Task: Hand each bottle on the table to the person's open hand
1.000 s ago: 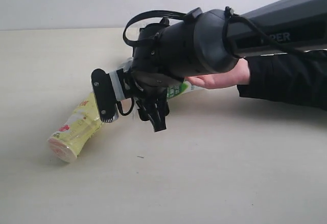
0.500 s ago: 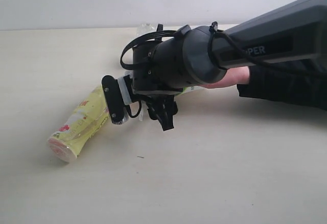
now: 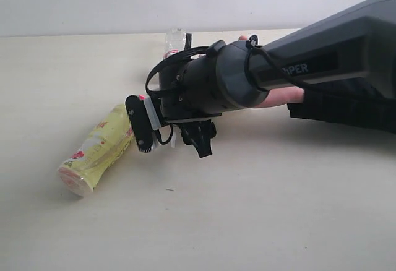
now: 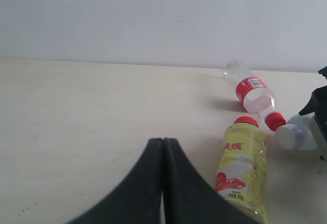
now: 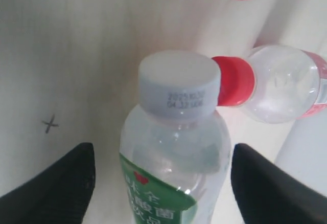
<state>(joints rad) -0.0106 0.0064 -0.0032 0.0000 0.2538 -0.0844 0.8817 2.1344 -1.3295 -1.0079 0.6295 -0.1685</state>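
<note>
The worktop (image 3: 278, 221) ran back to a straight far edge against a pale wall (image 3: 93, 2). Its near half and its left side lay bare, leaving plenty of room there. The bottles were crowded together toward the far middle.

The right arm reached across from the right, and the right hand (image 5: 162, 155) had its jaws set wide on either side of the green-white label bottle (image 5: 168, 188). That bottle's white cap (image 5: 179, 83) pointed away from the wrist. The hand did not seem to be gripping the bottle yet, though the wrist view cut off where the pads would have met its body.

Just behind the arm was the person's open hand (image 3: 281, 98), with its black sleeve (image 3: 346, 107) resting on the worktop at the right.

The yellow bottle (image 3: 96, 150) lay on its side to the left, base toward the near edge and red cap toward the right hand. The small clear bottle (image 4: 254, 93) with the red label lay nearer the far edge, its red cap just beside the yellow bottle's cap.

The left hand (image 4: 162, 147) had its fingers pressed fully together with nothing between them.
</note>
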